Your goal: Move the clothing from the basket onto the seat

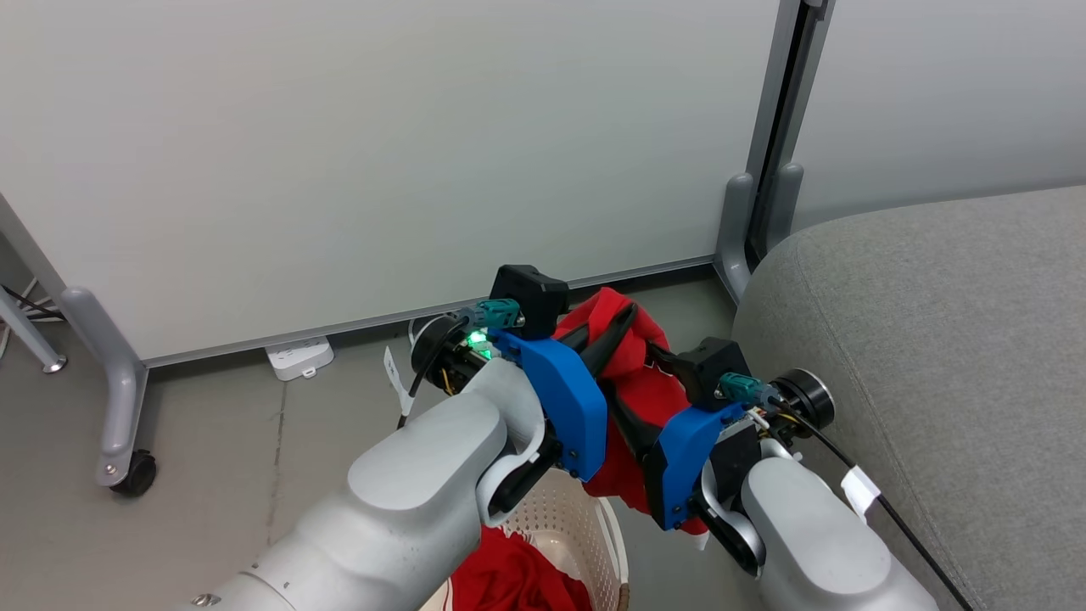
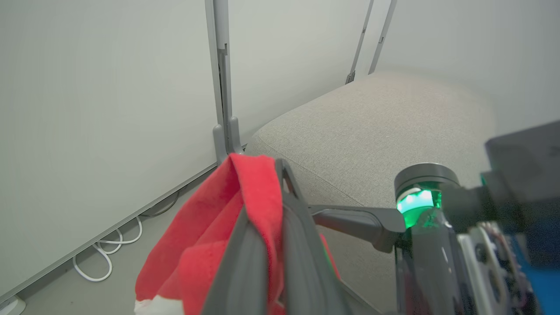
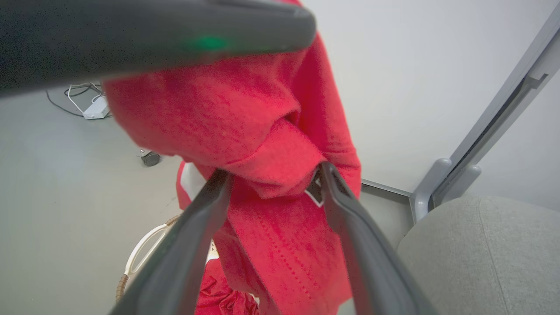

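Red garment [image 1: 632, 386] hangs in the air between both arms, above the basket [image 1: 615, 543] and just left of the seat [image 1: 925, 339], touching neither. Left tool [image 1: 615, 327] has its fingers closed tight on an upper fold, fabric draped over the tips, so it carries the weight w/ the rest hanging down towards the basket. Right tool [image 3: 273, 173] sits on the seat side, fingers spread well apart, straddling a thick folded band mid-garment. Can't tell whether the pads actually press it; looks more like a bracket than a grip. Prob. reason for two arms: soft cloth sags & trails, so a 2nd hold would keep the hem from catching the basket rim on the way across. Second red garment [image 1: 509, 577] lies crumpled in the basket bottom, so at best the 1st of two is in transit. Seat is light grey woven upholstery w/ a rounded edge, broad & close to the arms, i.e. an easy drop zone. Floor [image 1: 212, 475] is smooth grey. Pale partition panels [image 1: 382, 153] stand behind, one leg on a black caster [image 1: 136, 475], w/ a white power strip [image 1: 297, 356] & loose white cables [image 2: 105, 258] along the base.
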{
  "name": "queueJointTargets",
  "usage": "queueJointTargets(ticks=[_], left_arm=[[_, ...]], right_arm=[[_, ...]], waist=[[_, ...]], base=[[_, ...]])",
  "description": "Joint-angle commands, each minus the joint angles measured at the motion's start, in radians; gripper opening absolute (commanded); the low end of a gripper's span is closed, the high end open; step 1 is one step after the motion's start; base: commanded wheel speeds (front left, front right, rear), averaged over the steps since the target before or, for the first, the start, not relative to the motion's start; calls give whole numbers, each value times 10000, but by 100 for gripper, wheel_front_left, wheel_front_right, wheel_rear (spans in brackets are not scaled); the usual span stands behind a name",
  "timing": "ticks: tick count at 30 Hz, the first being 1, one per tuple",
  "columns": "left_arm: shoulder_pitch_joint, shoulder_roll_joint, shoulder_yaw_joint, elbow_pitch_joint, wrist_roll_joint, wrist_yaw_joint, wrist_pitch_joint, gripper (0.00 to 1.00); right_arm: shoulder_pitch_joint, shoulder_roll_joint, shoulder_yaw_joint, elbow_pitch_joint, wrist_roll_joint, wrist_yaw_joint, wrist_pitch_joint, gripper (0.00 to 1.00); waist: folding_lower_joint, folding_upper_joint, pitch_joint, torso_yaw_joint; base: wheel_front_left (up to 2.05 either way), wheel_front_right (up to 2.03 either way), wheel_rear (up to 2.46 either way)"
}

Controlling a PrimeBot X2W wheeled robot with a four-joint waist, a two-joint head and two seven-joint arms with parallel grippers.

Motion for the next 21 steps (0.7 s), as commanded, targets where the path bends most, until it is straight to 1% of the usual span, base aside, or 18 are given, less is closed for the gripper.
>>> queueJointTargets(ticks=[1,4,13,14,15,16,21], left_arm=[[-116,22,-70,31,-72,48,-37,0],[-161,22,-214,83,-172,62,-81,0],[-271,20,-560,56,-506,8,-237,0],[-279,17,-599,27,-550,-8,-272,0],[-293,19,-633,10,-581,-16,-286,0],[-309,22,-663,-13,-606,-23,-312,0],[-448,17,-771,-38,-760,16,-415,0]], right_arm=[[-205,-17,42,77,-45,-3,-62,100],[-324,-17,92,152,-81,-3,-179,100],[-543,-17,690,642,503,-3,-105,100],[-607,-20,744,731,557,-3,-130,40],[-656,-20,792,810,633,-3,-162,10],[-680,-17,844,882,699,-3,-187,0],[-820,-18,1035,1256,950,-3,-333,0]], waist=[[-1,0,0,5],[-1,0,-2,25],[-1,0,43,73],[-1,0,47,81],[-1,0,47,93],[-1,0,44,108],[-1,0,29,181]], base=[[0,0,0],[0,0,0],[0,0,0],[0,0,0],[0,0,0],[0,0,0],[0,0,0]])
